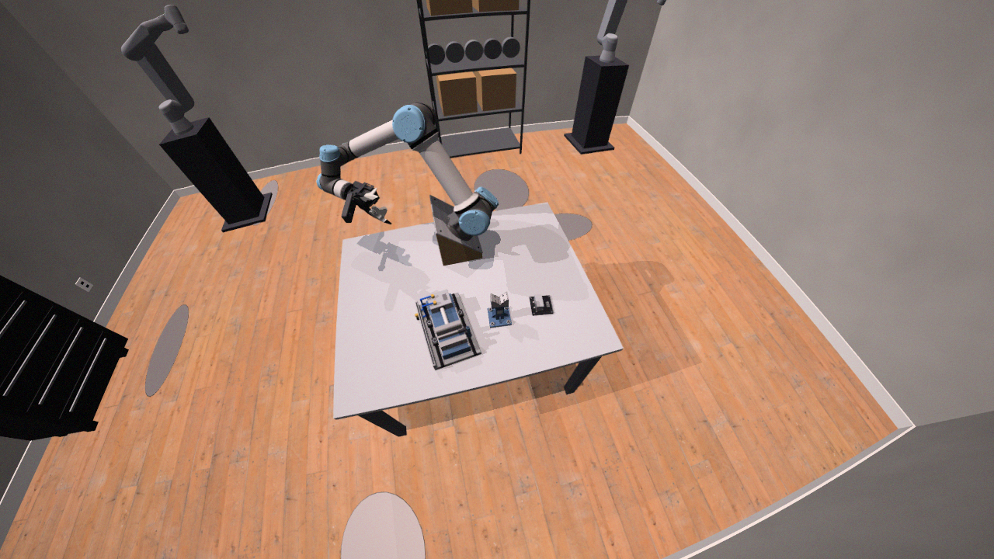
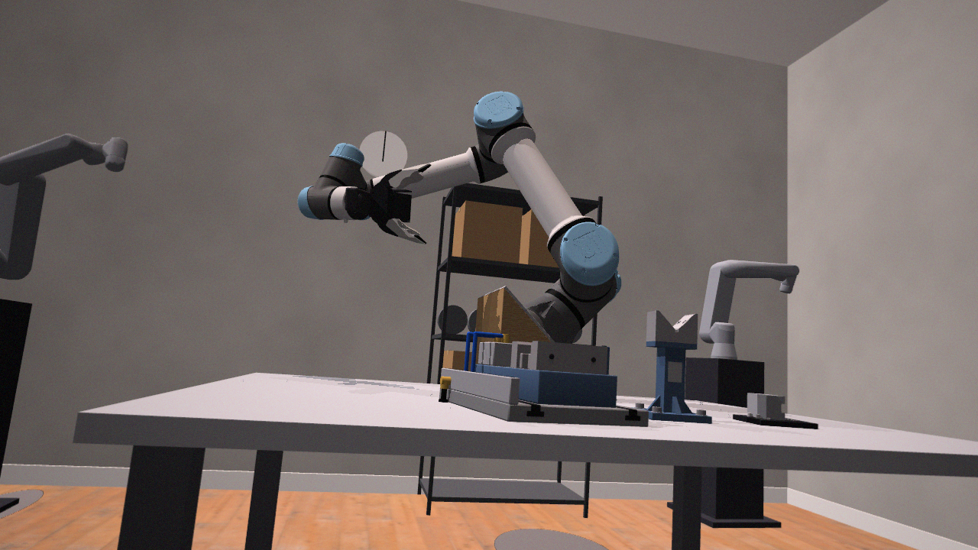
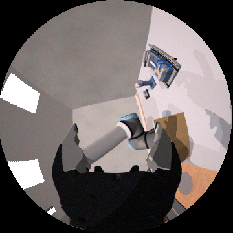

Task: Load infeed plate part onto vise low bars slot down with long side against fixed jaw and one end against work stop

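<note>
Block (image 1: 541, 304) (image 2: 765, 406) (image 3: 146, 94): gray, blocky, notched | on blk plate (image 1: 546, 312) (image 2: 775, 422) | claw (image 1: 370, 208) (image 2: 418, 205) (image 3: 116, 123) spread wide, w/ nothing btwn tips

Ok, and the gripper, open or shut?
Open: in the wrist view the two fingers of the gripper stand wide apart, nothing between them.

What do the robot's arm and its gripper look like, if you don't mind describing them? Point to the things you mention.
The arm (image 1: 443, 168) (image 2: 536, 179) (image 3: 105, 145) has pale grey tubular links, dark grey joint housings and round light-blue caps with faint markings. The gripper (image 1: 369, 208) (image 2: 422, 205) (image 3: 116, 123) has a black body and two angular grey jaws tapering to points. I see no sleeve or loose cable.
</note>
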{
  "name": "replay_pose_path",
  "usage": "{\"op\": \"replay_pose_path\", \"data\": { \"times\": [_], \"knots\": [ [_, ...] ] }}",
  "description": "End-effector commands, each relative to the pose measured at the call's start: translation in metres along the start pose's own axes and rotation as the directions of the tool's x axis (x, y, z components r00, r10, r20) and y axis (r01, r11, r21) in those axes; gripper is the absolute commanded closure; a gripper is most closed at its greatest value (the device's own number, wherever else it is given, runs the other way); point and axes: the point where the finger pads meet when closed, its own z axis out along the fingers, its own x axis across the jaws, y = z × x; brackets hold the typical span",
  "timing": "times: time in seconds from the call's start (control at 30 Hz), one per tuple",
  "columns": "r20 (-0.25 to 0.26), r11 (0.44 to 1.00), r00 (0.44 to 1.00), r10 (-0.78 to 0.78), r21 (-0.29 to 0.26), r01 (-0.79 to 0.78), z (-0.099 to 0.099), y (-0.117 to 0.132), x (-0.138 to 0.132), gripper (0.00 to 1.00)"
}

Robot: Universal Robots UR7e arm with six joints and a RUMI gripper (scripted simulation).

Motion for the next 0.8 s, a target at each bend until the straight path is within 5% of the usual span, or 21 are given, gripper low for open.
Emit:
{"op": "replay_pose_path", "data": {
  "times": [0.0,0.77],
  "knots": [
    [-0.001,1.0,1.0,0.0,0.0,0.0,0.0,0.0001,-0.0004,0.0],
    [-0.009,1.0,1.0,-0.004,0.0,0.004,0.002,-0.001,-0.0015,0.0]
  ]
}}
